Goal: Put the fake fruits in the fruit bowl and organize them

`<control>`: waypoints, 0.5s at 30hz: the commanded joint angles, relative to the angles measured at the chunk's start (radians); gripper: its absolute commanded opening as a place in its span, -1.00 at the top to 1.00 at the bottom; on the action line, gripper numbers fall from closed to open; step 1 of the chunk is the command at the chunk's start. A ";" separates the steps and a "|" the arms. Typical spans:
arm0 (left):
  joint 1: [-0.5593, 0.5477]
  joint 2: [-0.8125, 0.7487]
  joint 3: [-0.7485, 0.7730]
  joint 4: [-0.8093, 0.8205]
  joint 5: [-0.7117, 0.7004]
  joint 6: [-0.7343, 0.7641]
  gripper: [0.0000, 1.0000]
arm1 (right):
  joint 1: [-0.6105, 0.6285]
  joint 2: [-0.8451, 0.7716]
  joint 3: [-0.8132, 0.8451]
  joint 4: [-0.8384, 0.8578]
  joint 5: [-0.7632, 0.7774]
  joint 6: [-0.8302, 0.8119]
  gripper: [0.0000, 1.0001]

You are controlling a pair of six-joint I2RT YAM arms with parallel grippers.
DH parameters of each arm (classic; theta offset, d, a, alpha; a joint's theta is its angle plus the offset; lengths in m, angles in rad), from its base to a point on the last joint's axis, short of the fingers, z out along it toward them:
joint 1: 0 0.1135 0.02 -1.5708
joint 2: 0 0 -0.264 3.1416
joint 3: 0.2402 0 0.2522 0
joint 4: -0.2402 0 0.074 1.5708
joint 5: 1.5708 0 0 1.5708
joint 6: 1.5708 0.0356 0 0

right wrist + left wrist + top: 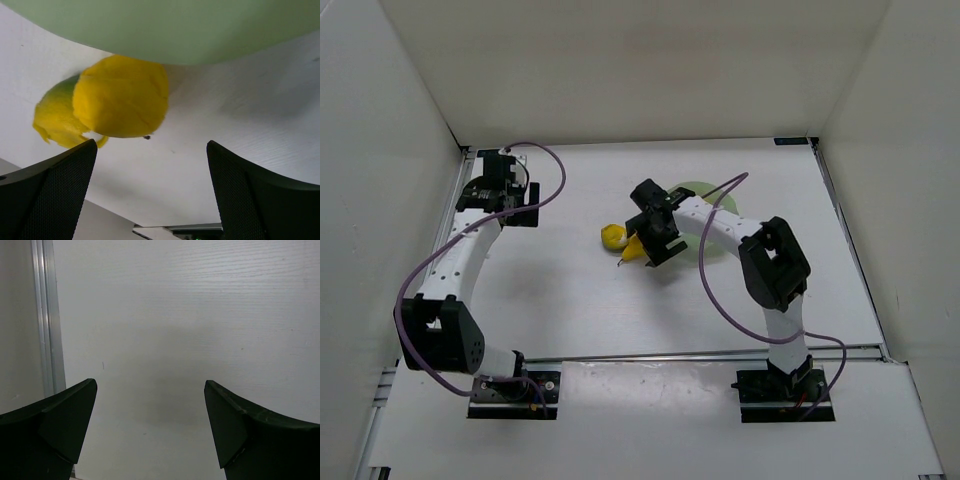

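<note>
- Top view: white walls box in the counter (570,310) on three sides. The widest bare stretch runs left from the fruit bowl (698,188) toward the left gripper (502,185), which is parked far off by the far-left corner.
- One bowl, pale green, sits right of centre. The right arm crosses over it, so I cannot tell what lies inside the covered part.
- Two yellow fruits are counted here, both on the counter just left of the bowl. The farther fruit (612,237) is out in the open. The nearer fruit (636,250) is half under the right gripper (653,250), which hangs right over it.
- Left wrist view: the left gripper's fingers are spread wide, gripping nothing. There is bare counter below and a metal rail (47,315) running down the left edge with the wall beyond it.
- Right wrist view: the fingers are wide apart here too, clamped on nothing, with the fruits ahead of the tips and not between them.
- The bowl's pale green outer wall (175,30) fills the top of this view. The nearer fruit (122,97) sits right up against it, though I cannot tell whether they touch.
- The farther fruit (55,120), showing a green patch, is tucked behind the nearer one and pressed against it, on the side away from the bowl.
- Count in this view is two fruits and one bowl. Open counter stretches below the bowl, to the right of the fruits.
</note>
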 commanded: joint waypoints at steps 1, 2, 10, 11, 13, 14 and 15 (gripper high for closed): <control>0.018 -0.031 -0.002 0.021 0.070 -0.021 -0.98 | -0.009 0.056 0.092 -0.031 0.033 0.062 -0.87; 0.027 -0.031 -0.002 0.021 0.079 -0.021 -0.98 | -0.009 0.068 0.121 -0.045 0.033 0.062 -0.87; 0.046 -0.040 -0.040 0.021 0.079 -0.021 -0.98 | -0.031 0.132 0.132 -0.056 0.044 0.110 -0.87; 0.046 -0.040 -0.040 0.021 0.090 -0.021 -0.98 | -0.031 0.132 0.132 -0.056 0.044 0.110 -0.87; 0.058 -0.040 -0.040 0.021 0.090 -0.021 -0.98 | -0.031 0.132 0.132 -0.067 0.056 0.101 -0.81; 0.058 -0.040 -0.040 0.021 0.099 -0.021 -0.98 | -0.031 0.132 0.132 -0.067 0.056 0.101 -0.71; 0.069 -0.040 -0.040 0.021 0.099 -0.021 -0.98 | -0.031 0.132 0.132 -0.067 0.056 0.101 -0.62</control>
